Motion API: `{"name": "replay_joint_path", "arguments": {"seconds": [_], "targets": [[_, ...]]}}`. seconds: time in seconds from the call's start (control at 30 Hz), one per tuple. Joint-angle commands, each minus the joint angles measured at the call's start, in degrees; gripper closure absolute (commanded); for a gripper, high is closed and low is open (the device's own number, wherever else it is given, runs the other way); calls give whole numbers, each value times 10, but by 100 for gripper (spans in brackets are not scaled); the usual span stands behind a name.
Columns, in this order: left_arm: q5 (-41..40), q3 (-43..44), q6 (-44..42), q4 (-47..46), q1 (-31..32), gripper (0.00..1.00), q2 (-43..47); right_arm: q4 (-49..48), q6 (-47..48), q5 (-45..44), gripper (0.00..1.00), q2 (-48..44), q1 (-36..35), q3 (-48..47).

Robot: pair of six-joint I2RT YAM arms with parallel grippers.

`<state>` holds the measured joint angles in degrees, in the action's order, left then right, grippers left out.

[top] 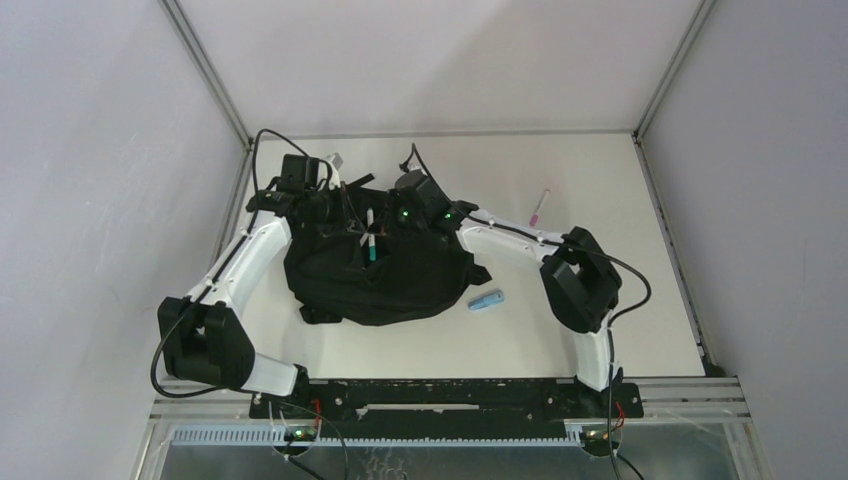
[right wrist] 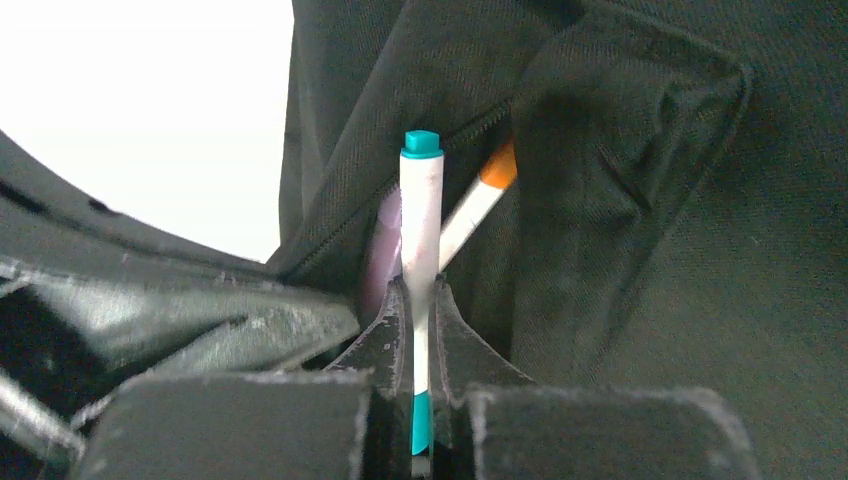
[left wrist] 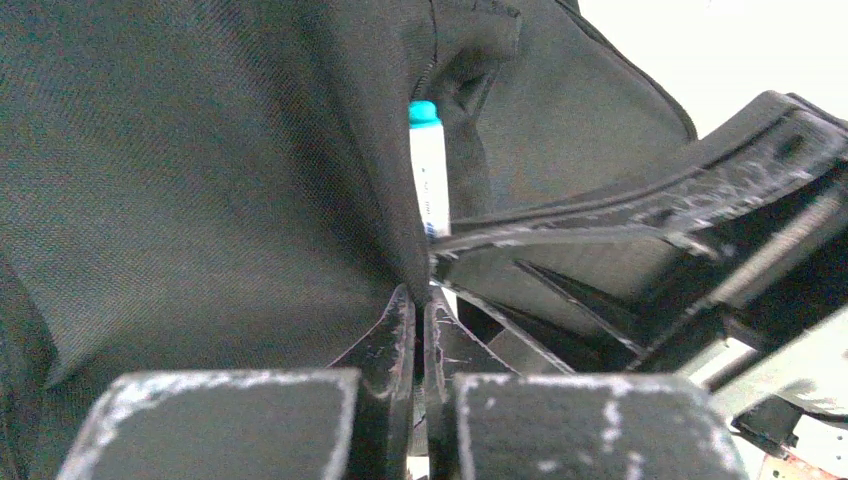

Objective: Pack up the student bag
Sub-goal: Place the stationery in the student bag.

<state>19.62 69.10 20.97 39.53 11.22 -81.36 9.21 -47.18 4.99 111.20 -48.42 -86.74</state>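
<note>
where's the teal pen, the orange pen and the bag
teal pen (right wrist: 421,235), right wrist view, middle of its white barrel
orange pen (right wrist: 472,210), right wrist view, white barrel below the orange end
bag (top: 390,278), top view, middle of the black fabric

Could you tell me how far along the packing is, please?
Done: an orange-tipped pen is in the student bag. In hand: left gripper pinches the bag's fabric, right gripper holds a teal-capped marker at its opening. Remaining: a pink pen and a blue item on the table.

The student bag (top: 385,275) lies left of centre on the table (top: 590,330), about midway between its near and far edges. A short tube (top: 486,300) lies just right of it; a pen (top: 539,206) lies toward the far right corner.
</note>
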Motion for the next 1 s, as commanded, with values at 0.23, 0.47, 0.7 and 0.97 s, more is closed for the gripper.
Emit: {"name": "replay_joint_path", "arguments": {"seconds": [0.23, 0.47, 0.7, 0.97], "targets": [[43, 4, 23, -27, 3, 100, 24, 20, -73, 20, 66, 77, -11, -111], [33, 9, 21, -24, 3, 100, 24, 8, -43, -3, 57, 18, -12, -59], [27, 8, 18, -24, 3, 100, 23, 11, -16, -10, 54, -24, -12, -36], [23, 9, 12, -21, 3, 100, 25, 29, 5, -16, 55, -38, -7, -32]]}}
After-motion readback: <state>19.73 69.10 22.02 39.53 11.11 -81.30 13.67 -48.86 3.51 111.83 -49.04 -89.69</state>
